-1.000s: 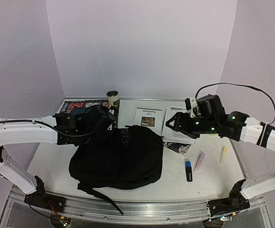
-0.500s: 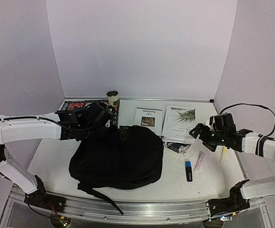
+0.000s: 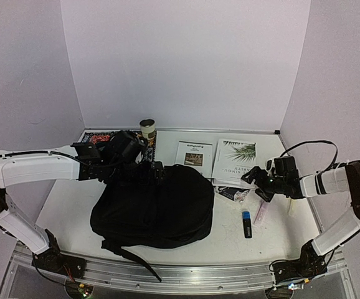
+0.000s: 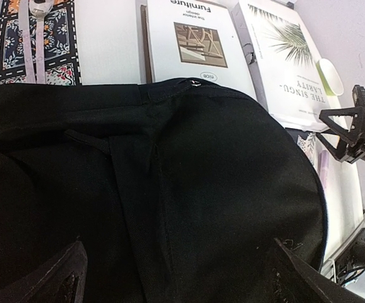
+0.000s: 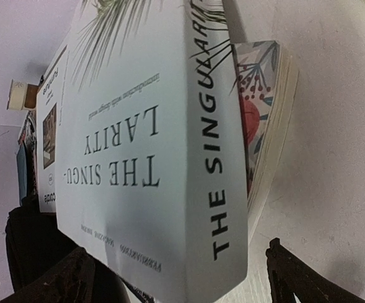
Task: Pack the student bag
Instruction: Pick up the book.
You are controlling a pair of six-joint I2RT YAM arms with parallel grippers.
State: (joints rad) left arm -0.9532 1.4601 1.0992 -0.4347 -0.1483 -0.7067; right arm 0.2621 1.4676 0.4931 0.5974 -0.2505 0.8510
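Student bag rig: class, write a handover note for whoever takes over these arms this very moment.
Left gripper open, empty, over the large floppy black fabric backpack, which lies between both arms.
Right gripper open, low, facing the spine of the thick white book titled The Singularity; not gripping.
Done: nothing visibly packed; thin white Furniture book and pink pen lie outside.
Left: open bag, load items.

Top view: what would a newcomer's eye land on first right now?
The big black backpack slumped in the middle of the table, by far the largest thing. Next, the white book titled The Singularity at the back right, with the right gripper open beside it. The left gripper hangs open over the backpack's far side.
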